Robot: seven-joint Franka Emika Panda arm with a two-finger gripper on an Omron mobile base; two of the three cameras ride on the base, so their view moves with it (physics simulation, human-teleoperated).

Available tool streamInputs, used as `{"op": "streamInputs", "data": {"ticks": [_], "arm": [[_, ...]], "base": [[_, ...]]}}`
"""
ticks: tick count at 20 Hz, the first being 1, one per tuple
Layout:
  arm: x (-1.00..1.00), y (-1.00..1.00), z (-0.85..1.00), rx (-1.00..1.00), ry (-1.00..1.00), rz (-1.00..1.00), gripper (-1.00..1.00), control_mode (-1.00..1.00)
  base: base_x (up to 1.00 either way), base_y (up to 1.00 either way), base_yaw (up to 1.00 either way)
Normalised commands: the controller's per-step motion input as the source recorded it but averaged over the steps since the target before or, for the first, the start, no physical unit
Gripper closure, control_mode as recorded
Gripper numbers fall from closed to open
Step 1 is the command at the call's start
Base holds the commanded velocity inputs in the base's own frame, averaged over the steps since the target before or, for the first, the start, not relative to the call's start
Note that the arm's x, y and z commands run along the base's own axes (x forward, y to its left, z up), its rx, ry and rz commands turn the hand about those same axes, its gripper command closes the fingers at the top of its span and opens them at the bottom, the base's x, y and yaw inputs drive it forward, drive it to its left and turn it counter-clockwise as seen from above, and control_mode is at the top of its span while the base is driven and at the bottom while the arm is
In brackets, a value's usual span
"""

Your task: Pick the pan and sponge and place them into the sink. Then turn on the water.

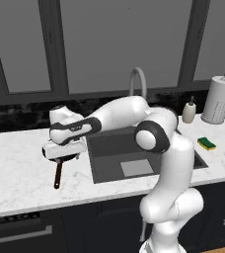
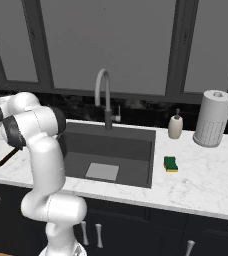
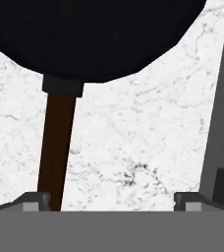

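Your gripper (image 3: 113, 199) sits low over the white marble counter (image 1: 16, 168) left of the sink (image 1: 112, 148), right above the pan (image 3: 92, 34). In the hand view the two fingertips (image 3: 35, 201) stand wide apart at the bottom, so the jaws are spread with nothing between them; the left tip is just beside the pan's reddish-brown handle (image 3: 57, 147), not clamped on it. The black round pan body fills the top of that view, handle running down toward the left fingertip.

In the left base view you see the handle (image 1: 58, 175) sticking out from under the hand toward the counter's front edge; the pan body is mostly hidden by the hand, so its exact outline is hard to tell there.

The sponge (image 1: 206, 144) lies on the counter right of the sink, well apart from the arm, green layer up with yellow at the edge. The sink is dark grey with a lighter square at its bottom. The gooseneck faucet (image 2: 104, 95) stands behind the basin. The soap dispenser (image 2: 175, 125) and paper towel roll (image 2: 212, 118) stand at the back right.
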Motion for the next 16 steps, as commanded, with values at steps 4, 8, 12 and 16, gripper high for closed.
{"op": "streamInputs", "data": {"ticks": [4,8,12,16], "arm": [[0.12,0.32,-0.37,-0.02,0.07,0.00,-1.00,-1.00],[0.14,0.31,-0.40,-0.01,0.06,0.00,-1.00,-1.00],[0.19,0.18,-0.34,0.00,0.09,-0.01,-1.00,-1.00],[0.26,0.01,-0.29,0.00,0.11,-0.01,-1.00,-1.00]], "base": [[0.00,0.00,0.00],[0.00,0.00,0.00],[0.00,0.00,0.00],[0.00,0.00,0.00]]}}
